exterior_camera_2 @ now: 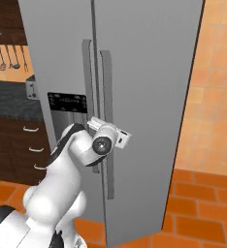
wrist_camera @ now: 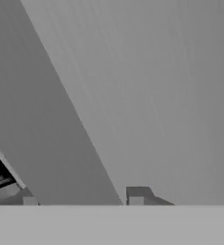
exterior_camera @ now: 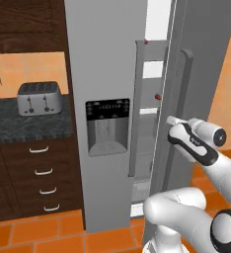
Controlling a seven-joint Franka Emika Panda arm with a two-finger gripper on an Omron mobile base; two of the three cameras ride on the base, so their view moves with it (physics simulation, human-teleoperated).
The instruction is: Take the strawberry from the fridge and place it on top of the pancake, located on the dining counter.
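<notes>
The grey steel fridge stands straight ahead, with its right door swung partly open. Through the gap, two tiny red items sit on shelves, one high and one lower; they are too small to tell which is the strawberry. My gripper is at the open door's inner edge, at mid height, near the long handles. In the hand view my gripper stands open, its fingertips wide apart against the grey door surface. The pancake and the dining counter are out of view.
Left of the fridge, a steel toaster sits on a dark-topped wall counter above dark drawers. Utensils hang on the wall. The floor is orange tile, and an orange wall is on the right.
</notes>
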